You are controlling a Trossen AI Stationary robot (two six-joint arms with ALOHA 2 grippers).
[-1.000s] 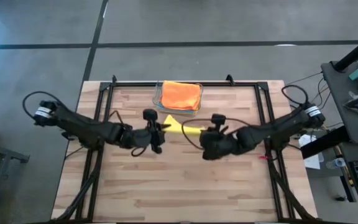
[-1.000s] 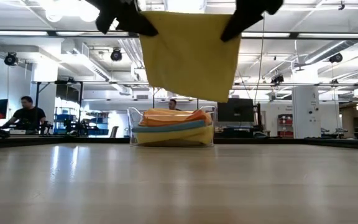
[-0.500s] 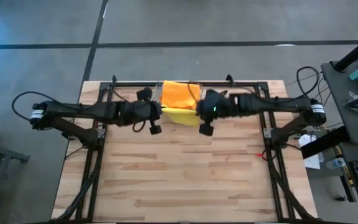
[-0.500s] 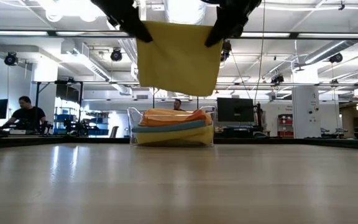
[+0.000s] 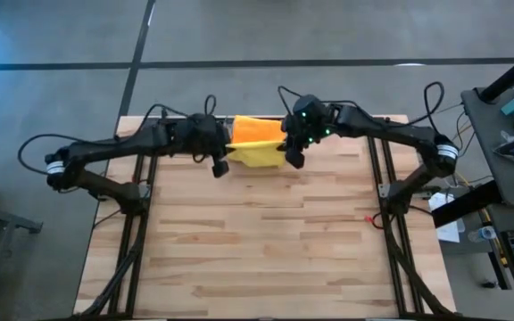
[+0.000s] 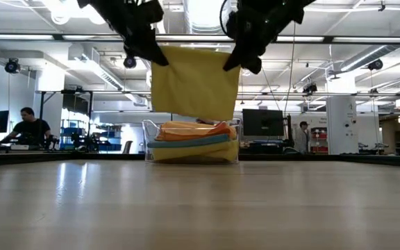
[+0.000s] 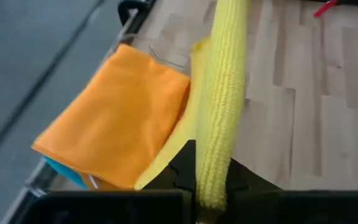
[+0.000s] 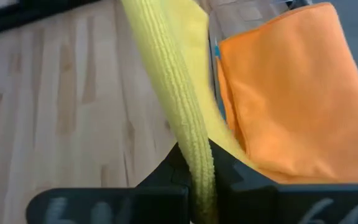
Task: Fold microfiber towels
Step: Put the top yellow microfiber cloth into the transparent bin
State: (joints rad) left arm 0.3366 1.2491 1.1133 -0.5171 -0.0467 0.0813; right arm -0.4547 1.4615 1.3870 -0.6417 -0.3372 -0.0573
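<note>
Place: a lab I work in
Signs: exposed ceiling ducts (image 6: 82,66), monitors (image 6: 259,122), a person at a desk (image 6: 28,126), grey concrete floor (image 5: 328,31)

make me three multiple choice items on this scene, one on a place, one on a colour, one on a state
1. Where is the clear bin?
A. far edge of the table
B. near edge
C. on the floor

2. What colour is the top towel in the bin?
A. blue
B. orange
C. green

3. How is the yellow towel?
A. flat on the table
B. hanging between both hands
C. in the bin

Answers:
1 A, the high view shows it at the far edge.
2 B, orange lies uppermost.
3 B, left hand and right hand each pinch an upper corner.
</note>
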